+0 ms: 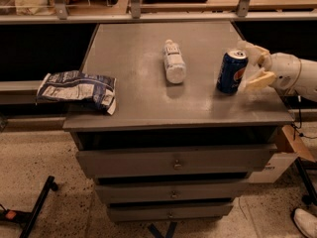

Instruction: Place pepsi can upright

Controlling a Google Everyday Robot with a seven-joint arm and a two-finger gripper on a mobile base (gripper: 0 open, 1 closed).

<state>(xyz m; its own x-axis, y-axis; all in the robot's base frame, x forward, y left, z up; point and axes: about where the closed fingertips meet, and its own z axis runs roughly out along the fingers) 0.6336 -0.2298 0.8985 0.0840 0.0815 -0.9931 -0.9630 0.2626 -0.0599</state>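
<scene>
The pepsi can (231,71), dark blue with a silver top, stands upright on the right side of the grey cabinet top (138,98). My gripper (253,63) is just to the right of the can, open, with one cream finger behind the can's top and the other beside its lower right. The fingers (258,80) are apart from the can and hold nothing.
A white plastic bottle (174,62) lies on its side in the middle of the top. A blue-and-white snack bag (77,89) hangs over the left edge. Drawers sit below, a shelf rail runs behind, and a black stand leg (34,210) is on the floor.
</scene>
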